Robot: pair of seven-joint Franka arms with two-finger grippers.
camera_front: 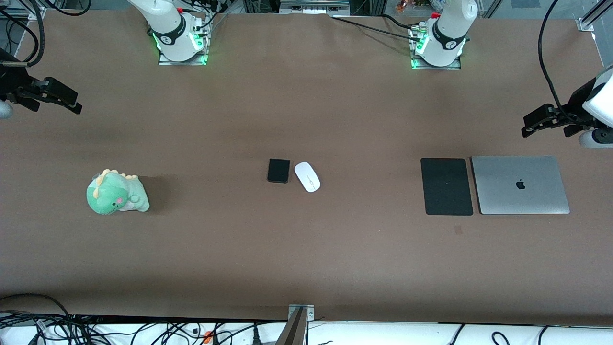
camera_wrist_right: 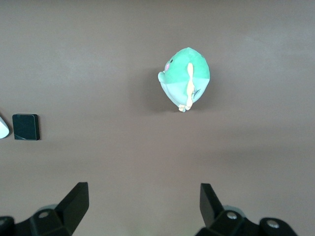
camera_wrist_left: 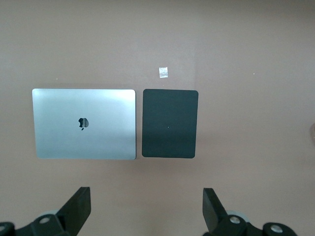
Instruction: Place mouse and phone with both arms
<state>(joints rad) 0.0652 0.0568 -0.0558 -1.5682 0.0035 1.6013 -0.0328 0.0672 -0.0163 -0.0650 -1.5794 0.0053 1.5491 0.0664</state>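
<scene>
So both arms are just parked out at the ends of the brown counter (camera_front: 306, 268) right now. The left gripper (camera_front: 539, 122) hangs over the bare counter at its own end, close to the closed silver laptop with the apple logo (camera_front: 520, 185), and its black fingers (camera_wrist_left: 78, 209) are spread wide with nothing between them. The right gripper (camera_front: 60, 98) is over the bare counter at the right arm's end, fingers (camera_wrist_right: 76, 204) also wide apart and empty. The small flat matte black phone with rounded corners (camera_front: 278, 170) and the glossy white oval mouse with the thin grey centre line (camera_front: 307, 177) sit side by side in the middle of the counter, really close but with a thin strip of counter showing between them, the mouse being the one toward the left arm's end. The mouse lies a bit angled compared to the phone. Toward the left arm's end there's a black rectangular mouse pad (camera_front: 446, 186) lying flat just beside the laptop, a narrow gap between them. Near the right arm's end sits a green plush dinosaur with yellow spikes and pink cheeks (camera_front: 116, 192), well apart from the phone. The right wrist view catches the plush, the phone and just a sliver of the mouse at its edge.
</scene>
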